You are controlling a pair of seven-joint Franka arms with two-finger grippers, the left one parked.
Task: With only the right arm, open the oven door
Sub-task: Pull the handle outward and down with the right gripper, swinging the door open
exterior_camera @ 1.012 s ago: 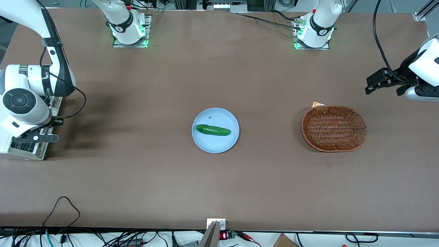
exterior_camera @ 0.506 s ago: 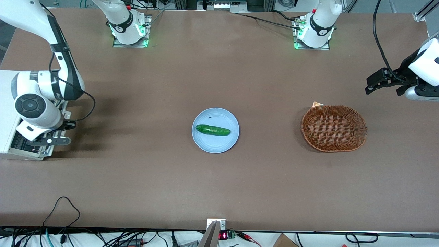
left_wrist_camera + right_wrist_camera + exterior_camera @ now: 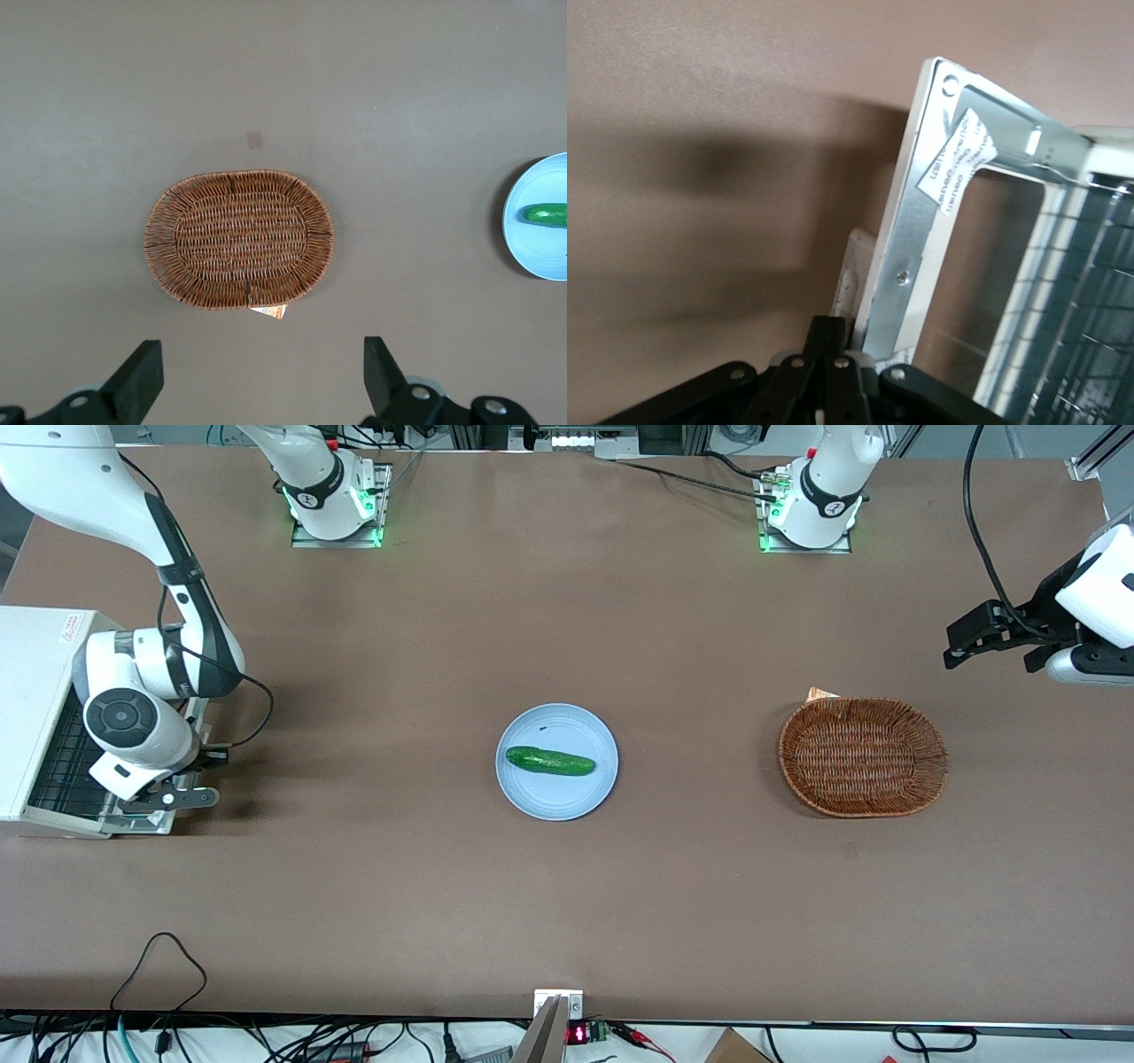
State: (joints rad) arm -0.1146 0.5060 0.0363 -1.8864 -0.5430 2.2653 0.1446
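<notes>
The white toaster oven (image 3: 31, 655) stands at the working arm's end of the table. Its door (image 3: 133, 824) hangs swung down and open, and the wire rack (image 3: 66, 757) inside shows. My right gripper (image 3: 182, 798) is at the door's outer edge, with the wrist above the door. In the right wrist view the black fingers (image 3: 829, 329) are pressed together at the door's handle (image 3: 852, 276). That view also shows the door's inner metal frame (image 3: 908, 257) with a white sticker, the glass window and the rack.
A light blue plate (image 3: 532, 797) with a cucumber (image 3: 549, 761) lies mid-table. A wicker basket (image 3: 864, 755) lies toward the parked arm's end and also shows in the left wrist view (image 3: 239, 239). Cables run along the table's near edge.
My right arm has moved away from the oven toward the table's middle, with the gripper at the handle. The door has swung further open, uncovering the oven's top and rack.
</notes>
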